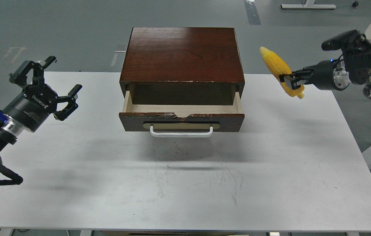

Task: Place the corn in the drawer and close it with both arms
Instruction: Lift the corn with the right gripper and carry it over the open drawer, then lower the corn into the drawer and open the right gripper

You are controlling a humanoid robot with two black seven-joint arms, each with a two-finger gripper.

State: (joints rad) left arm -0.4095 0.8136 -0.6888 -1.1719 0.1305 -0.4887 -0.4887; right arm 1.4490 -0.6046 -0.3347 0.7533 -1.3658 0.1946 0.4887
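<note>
Corn aloft at the right, drawer standing open

The right gripper [291,82] pinches the corn [280,70] near its lower end, held in the air right of the cabinet [182,55] — it looks light, stiff and slick, so a mid-cob hold would seem surer. The left gripper [52,88] is spread wide, empty. The drawer [181,122] shows only bare pale wood inside.

White table [185,196] fills the lower view, scuffed with dark scratches near six o'clock. Behind it, grey floor [57,29] runs to the top edge, a pale tape strip [252,11] and a white stand base [308,6] at one o'clock
</note>
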